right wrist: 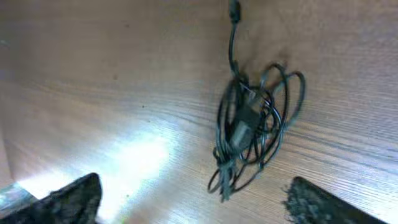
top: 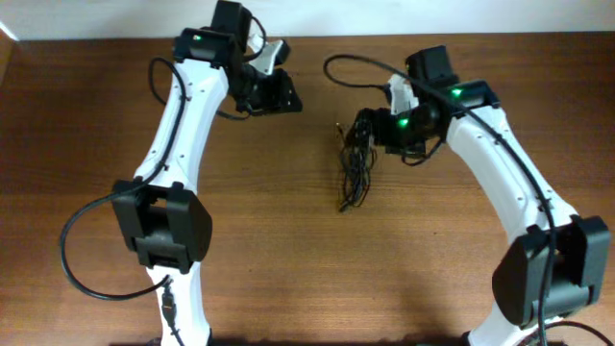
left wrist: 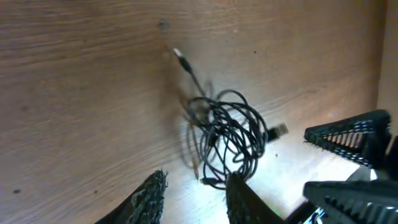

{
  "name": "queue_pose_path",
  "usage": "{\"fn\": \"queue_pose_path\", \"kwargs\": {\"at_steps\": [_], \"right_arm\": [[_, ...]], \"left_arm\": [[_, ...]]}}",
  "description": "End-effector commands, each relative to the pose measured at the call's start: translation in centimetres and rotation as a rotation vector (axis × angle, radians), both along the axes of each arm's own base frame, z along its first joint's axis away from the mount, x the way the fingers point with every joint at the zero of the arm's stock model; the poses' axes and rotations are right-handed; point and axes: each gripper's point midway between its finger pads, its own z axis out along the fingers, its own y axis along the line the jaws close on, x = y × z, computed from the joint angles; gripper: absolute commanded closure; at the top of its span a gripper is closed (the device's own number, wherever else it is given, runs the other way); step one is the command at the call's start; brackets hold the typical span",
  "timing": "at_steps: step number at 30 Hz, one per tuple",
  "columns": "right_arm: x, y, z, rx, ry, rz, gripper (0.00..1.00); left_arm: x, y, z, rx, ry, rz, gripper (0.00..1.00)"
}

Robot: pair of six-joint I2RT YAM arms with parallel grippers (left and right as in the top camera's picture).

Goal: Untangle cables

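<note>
Near the middle of the table [top: 288,250], lying loose as a knotted bunch of cables [top: 356,159], gripped by neither the wide-jawed right gripper [right wrist: 194,183] beside it nor the empty, partly parted left gripper [left wrist: 198,179] farther off, presumably to allow fresh holds on separate strands.

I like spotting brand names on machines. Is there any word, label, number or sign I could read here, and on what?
None: no readable text shows on the cables, the arms or the table. The arms carry only small green lights, with no lettering.
</note>
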Motion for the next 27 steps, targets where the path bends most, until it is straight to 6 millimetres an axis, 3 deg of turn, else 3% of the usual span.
{"fn": "queue_pose_path", "kwargs": {"at_steps": [1, 5, 8, 11, 14, 16, 19, 22, 25, 27], "right_arm": [[0.6, -1.6, -0.5, -0.012, -0.008, 0.004, 0.01], [2.3, -8.2, -0.7, -0.019, 0.011, -0.158, 0.01], [2.4, -16.0, -1.2, -0.053, 0.051, -0.343, 0.02], [1.7, -20.7, -1.5, -0.072, 0.076, -0.440, 0.01], [1.3, -22.0, -1.6, -0.077, 0.081, -0.452, 0.01], [1.1, -21.9, -1.8, -0.077, 0.088, -0.448, 0.01], [0.7, -21.8, -2.3, -0.080, 0.097, -0.435, 0.01], [0.5, -21.7, -2.6, -0.081, 0.102, -0.427, 0.01], [0.5, -21.7, -2.6, -0.081, 0.102, -0.427, 0.01], [0.5, -21.7, -2.6, -0.081, 0.101, -0.426, 0.01]], "left_arm": [[0.0, 0.7, 0.3, 0.005, 0.001, 0.022, 0.63], [-1.5, -3.1, -1.8, 0.008, 0.018, -0.060, 0.63], [-2.9, -8.6, -2.6, -0.013, -0.022, -0.148, 0.63], [-4.6, -13.2, -2.3, -0.036, -0.063, -0.229, 0.64], [-6.5, -15.4, -2.8, -0.016, -0.061, -0.285, 0.67], [-7.9, -15.8, -4.5, 0.087, -0.061, -0.303, 0.70], [-8.3, -14.2, -6.4, 0.292, -0.061, -0.221, 0.70], [-9.6, -14.4, -8.1, 0.338, -0.046, -0.246, 0.68], [-9.7, -13.5, -10.6, 0.393, -0.048, -0.230, 0.68], [-9.4, -12.8, -12.0, 0.423, -0.046, -0.177, 0.86]]}}
